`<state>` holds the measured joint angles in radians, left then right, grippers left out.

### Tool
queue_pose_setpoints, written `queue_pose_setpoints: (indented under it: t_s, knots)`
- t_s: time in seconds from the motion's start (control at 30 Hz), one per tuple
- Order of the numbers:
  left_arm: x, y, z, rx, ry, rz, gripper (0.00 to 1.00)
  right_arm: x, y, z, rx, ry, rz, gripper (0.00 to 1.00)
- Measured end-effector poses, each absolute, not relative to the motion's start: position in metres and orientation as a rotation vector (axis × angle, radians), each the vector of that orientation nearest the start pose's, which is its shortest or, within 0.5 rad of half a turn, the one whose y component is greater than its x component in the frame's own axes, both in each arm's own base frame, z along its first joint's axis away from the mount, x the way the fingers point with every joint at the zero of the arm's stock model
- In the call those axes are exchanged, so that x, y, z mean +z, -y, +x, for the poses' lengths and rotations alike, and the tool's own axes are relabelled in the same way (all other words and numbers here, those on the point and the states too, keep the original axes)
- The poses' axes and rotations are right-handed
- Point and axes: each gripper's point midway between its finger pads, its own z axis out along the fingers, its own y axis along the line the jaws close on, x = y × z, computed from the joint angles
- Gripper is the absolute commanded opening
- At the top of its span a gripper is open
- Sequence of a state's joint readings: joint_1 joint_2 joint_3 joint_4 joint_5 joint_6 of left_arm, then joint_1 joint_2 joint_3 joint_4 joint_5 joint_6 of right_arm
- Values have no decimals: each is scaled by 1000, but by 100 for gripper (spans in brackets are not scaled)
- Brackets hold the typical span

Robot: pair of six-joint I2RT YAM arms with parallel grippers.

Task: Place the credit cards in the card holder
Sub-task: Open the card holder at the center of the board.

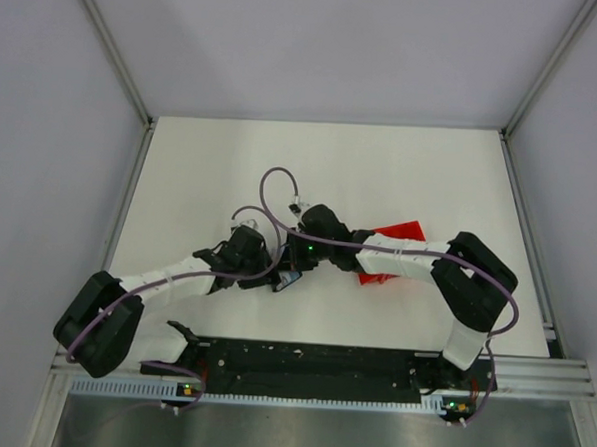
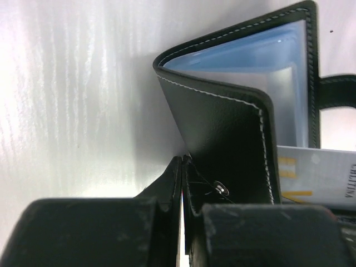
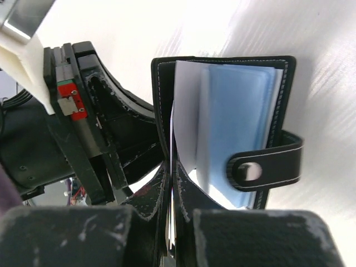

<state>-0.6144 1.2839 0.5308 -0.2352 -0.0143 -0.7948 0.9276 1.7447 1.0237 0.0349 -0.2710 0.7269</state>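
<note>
Card holder (image 3: 222,111), held open near the middle of the table (image 1: 431,170) between both arms. I have the left gripper (image 2: 182,167) pinched fully closed at the corner of one black cover. The right gripper (image 3: 169,178) is likewise closed on a pale credit card, apparently to load it into the pale blue pockets. The card (image 2: 317,178) is held just beside the holder.

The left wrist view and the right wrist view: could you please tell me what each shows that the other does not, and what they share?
Only the left wrist shows the yellow marks on the pale card next to the holder. Only the right wrist shows the strap's snap button. Both show the open holder with blue sleeves, and a shut gripper: the left gripper at its cover, and the right gripper pinching the card.
</note>
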Motion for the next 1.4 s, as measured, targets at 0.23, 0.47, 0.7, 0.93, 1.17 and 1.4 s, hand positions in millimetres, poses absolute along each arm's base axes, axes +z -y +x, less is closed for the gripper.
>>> queue_pose_setpoints:
  t_s: [0.23,0.47,0.7,0.93,1.17,1.4]
  knots:
    - [18,179,210,-503,-2613,-333,0,78,-416,211,1081,-2503,-432,0]
    - [18,162,202,-425,-2612,-404,2,70,-422,203,1023,-2528,-466,0]
    - [21,130,186,-266,-2617,-503,27,69,-423,203,1010,-2525,-479,0]
    - [56,125,190,-356,-2486,-537,55,68,-425,202,1018,-2526,-493,0]
    - [86,142,206,-497,-2389,-506,60,67,-425,202,1017,-2529,-493,0]
    - [83,155,222,-510,-2386,-504,60,67,-425,202,1016,-2528,-495,0]
